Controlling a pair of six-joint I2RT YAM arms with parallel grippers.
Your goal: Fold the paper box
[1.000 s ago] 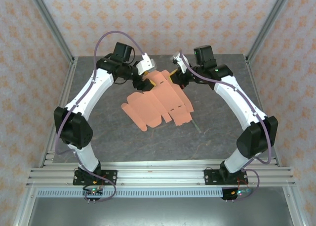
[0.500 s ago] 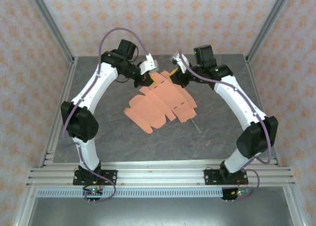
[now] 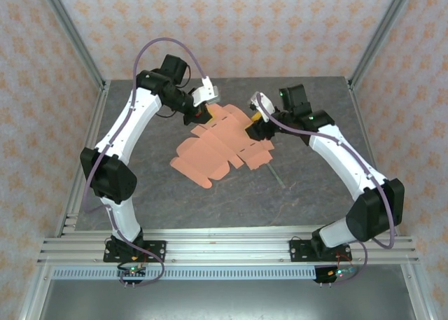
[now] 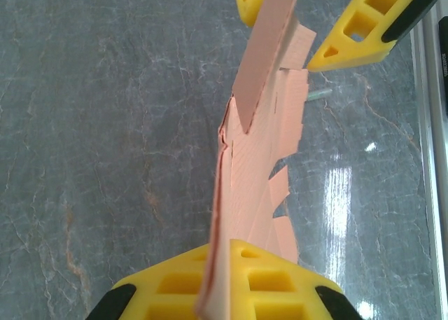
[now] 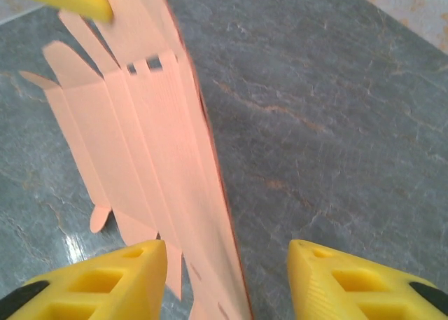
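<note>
The paper box (image 3: 220, 146) is a flat salmon-orange die-cut sheet with tabs and crease lines, raised at its far edge and sloping down toward me. My left gripper (image 3: 203, 110) is shut on the sheet's far left edge; in the left wrist view the card (image 4: 255, 159) runs edge-on out of the closed yellow fingers (image 4: 280, 281). My right gripper (image 3: 256, 122) stands open at the far right edge. In the right wrist view the sheet (image 5: 154, 145) passes between its spread fingers (image 5: 350, 278), nearer the left one, with a wide gap to the right one.
A thin grey stick (image 3: 275, 173) lies on the grey stone-look table (image 3: 315, 187) just right of the sheet; its tip (image 4: 320, 94) shows past the card. Metal frame rails (image 3: 87, 152) edge the table, and patterned walls stand behind.
My left gripper closed on the sheet's far left edge. My right gripper opened and let go of the card, shifting slightly nearer. The sheet sank lower and flatter.
</note>
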